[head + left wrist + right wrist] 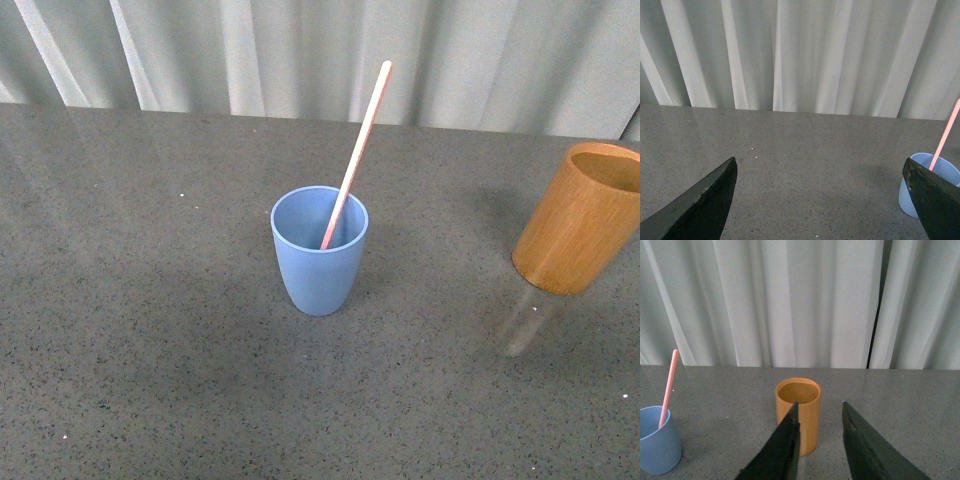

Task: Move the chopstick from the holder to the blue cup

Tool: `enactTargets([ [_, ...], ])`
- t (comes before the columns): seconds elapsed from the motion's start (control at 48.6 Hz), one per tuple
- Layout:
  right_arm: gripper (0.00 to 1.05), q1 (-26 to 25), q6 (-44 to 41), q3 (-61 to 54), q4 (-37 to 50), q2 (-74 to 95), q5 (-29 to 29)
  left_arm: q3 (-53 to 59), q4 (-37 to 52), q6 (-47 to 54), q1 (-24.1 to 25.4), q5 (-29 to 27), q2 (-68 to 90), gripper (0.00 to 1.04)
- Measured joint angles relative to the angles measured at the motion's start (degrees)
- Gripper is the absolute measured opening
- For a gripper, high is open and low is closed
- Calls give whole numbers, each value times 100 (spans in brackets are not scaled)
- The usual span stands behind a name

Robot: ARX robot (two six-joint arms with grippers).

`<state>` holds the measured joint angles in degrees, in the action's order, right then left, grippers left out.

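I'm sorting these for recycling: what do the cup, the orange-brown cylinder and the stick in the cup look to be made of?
The blue cup looks like matte plastic: even colour, no shine. The holder looks like smooth wood or bamboo, with faint vertical grain and a thin wall. The pink chopstick has a plain, uniform surface, probably plastic, though painted wood can't be ruled out.

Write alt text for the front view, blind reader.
A light blue cup stands upright mid-table with one pink chopstick inside, leaning up and to the right past the rim. An orange-brown wooden holder stands at the right edge of the picture, apart from the cup. The table is grey and speckled, a pale curtain hangs behind; no claw shows.
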<state>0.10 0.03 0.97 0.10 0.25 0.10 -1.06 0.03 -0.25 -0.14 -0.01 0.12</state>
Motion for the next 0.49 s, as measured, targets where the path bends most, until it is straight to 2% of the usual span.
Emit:
enactTargets([
  [0.123,45,0,0,0,0,0,-2,0,0,-2,0,-2,0,98],
  [0.349,94,0,2,0,0,0,-2,0,0,-2,0,0,0,98],
  [0.37,97,0,7,0,0,0,-2,0,0,-2,0,-2,0,98],
  [0.493,95,0,4,0,0,0,0,0,0,-2,0,0,0,98],
])
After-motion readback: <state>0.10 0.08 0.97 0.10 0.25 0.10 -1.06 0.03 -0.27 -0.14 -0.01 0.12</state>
